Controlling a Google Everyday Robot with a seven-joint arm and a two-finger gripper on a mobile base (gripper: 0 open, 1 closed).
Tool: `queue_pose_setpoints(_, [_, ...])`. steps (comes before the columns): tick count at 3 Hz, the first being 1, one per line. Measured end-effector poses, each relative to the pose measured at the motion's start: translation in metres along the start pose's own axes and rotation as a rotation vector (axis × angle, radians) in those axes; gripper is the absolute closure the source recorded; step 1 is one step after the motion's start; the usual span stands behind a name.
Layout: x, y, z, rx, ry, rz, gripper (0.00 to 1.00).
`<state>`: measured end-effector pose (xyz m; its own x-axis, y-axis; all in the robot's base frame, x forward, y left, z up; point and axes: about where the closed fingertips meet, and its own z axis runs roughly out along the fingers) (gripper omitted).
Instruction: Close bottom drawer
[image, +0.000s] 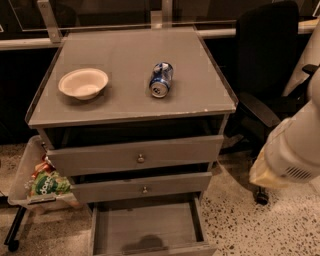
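The bottom drawer (145, 230) stands pulled out below the worktop's (125, 52) front edge. The robot arm (292, 147) hangs off its right edge; the gripper is shut.
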<state>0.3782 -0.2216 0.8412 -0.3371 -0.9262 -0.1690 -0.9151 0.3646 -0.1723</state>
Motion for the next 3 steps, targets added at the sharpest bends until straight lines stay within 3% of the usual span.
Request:
queue_pose_setpoints(1, [0.027, 0.03, 0.085, -0.066, 0.039, 0.073, 1.0])
queue_pose_setpoints(2, [0.043, 0.056, 0.11, -0.116, 0.071, 0.081, 1.0])
queue_pose_setpoints(3, [0.043, 0.056, 0.11, -0.117, 0.071, 0.081, 1.0])
